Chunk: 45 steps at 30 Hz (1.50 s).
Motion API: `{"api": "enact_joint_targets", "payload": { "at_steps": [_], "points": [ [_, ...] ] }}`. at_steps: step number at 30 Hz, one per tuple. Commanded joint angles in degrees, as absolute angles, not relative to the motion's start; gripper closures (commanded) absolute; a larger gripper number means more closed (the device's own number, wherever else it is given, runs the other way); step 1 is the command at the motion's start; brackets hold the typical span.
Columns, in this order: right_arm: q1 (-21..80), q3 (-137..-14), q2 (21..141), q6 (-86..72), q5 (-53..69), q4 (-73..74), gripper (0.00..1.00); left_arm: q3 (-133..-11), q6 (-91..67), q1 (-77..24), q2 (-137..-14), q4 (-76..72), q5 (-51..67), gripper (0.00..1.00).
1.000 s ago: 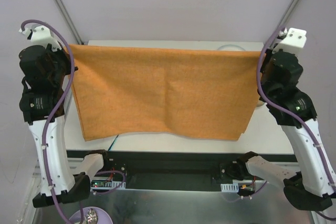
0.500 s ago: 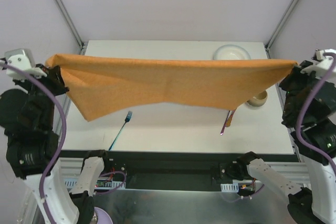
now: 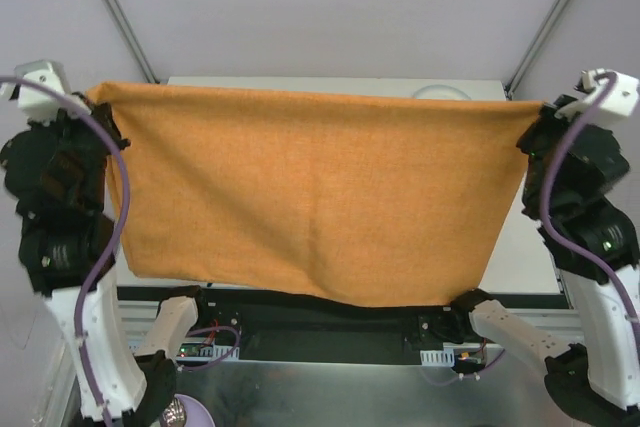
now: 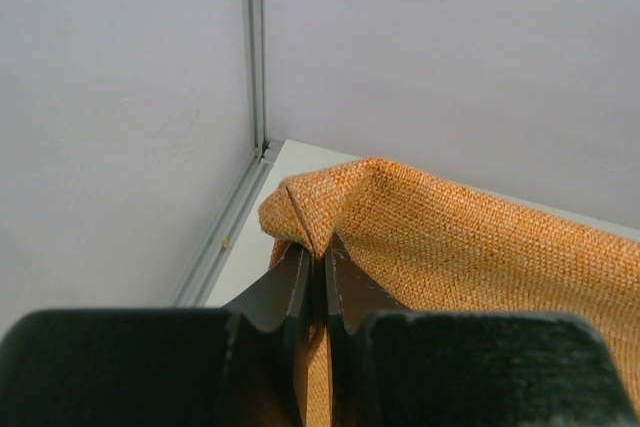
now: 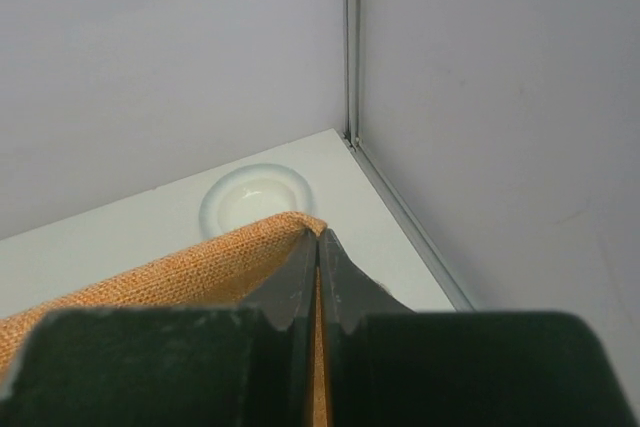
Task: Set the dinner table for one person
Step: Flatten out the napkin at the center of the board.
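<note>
An orange cloth placemat (image 3: 310, 197) hangs stretched in the air between both arms and hides most of the white dinner table (image 3: 520, 247). My left gripper (image 3: 100, 105) is shut on its upper left corner; the left wrist view shows the cloth corner (image 4: 330, 212) pinched between the jaws. My right gripper (image 3: 532, 117) is shut on its upper right corner, also seen pinched in the right wrist view (image 5: 295, 225). The cloth's lower edge hangs over the table's near edge.
A pale round plate (image 5: 252, 197) lies at the table's far right corner, its rim just showing above the cloth in the top view (image 3: 440, 92). Metal rails (image 5: 400, 212) and grey walls bound the table. Other tableware is hidden behind the cloth.
Both arms have swung the cloth up and spread it flat toward the camera. It now hides the fork, the spoon and the cup that showed half a second ago.
</note>
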<state>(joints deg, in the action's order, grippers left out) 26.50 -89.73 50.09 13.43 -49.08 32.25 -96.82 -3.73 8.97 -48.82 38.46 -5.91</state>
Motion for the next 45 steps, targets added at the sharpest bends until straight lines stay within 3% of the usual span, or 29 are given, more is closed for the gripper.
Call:
{"api": "enact_joint_targets", "payload": {
  "at_steps": [1, 6, 12, 29, 31, 32, 35, 37, 38, 45],
  "points": [
    [23.57, -86.16, 57.64, 9.33, -52.5, 27.6, 0.99, -86.42, -2.19, 9.84, -61.31, 22.89, -12.58, 1.0],
    [21.1, -81.66, 71.53, 0.97, -47.38, 25.5, 0.99, -78.5, -6.5, 9.76, -78.44, 18.37, -8.97, 1.0],
    [19.78, -81.29, 83.03, 0.18, -45.88, 22.33, 0.99, -80.24, -7.39, 9.84, -91.91, 16.26, -9.58, 1.0],
    [19.34, -80.77, 92.37, -0.8, -48.25, 17.84, 0.97, -87.0, -7.12, 9.58, -102.39, 11.51, -8.09, 0.99],
    [19.42, -81.38, 92.81, -0.7, -48.25, 18.28, 0.81, -87.71, -7.73, 9.41, -103.71, 11.6, -7.74, 0.86],
    [19.34, -81.47, 92.81, -0.36, -48.16, 18.28, 0.63, -88.06, -8.08, 9.4, -103.97, 11.43, -7.39, 0.78],
    [19.34, -81.56, 92.46, -0.35, -48.08, 18.54, 0.39, -87.02, -9.4, 9.05, -103.63, 10.64, -8.08, 0.47],
    [19.34, -81.39, 91.32, -0.35, -48.6, 18.54, 0.33, -86.22, -10.11, 8.97, -102.48, 10.02, -8.0, 0.12],
    [19.34, -81.04, 90.8, -0.44, -48.78, 18.63, 0.3, -85.87, -10.28, 9.05, -102.05, 10.02, -8.0, 0.02],
    [19.51, -77.97, 83.59, 1.93, -41.95, 21.0, 0.27, -81.75, -12.91, 8.79, -93.36, 10.02, -4.32, 0.01]
  ]
}}
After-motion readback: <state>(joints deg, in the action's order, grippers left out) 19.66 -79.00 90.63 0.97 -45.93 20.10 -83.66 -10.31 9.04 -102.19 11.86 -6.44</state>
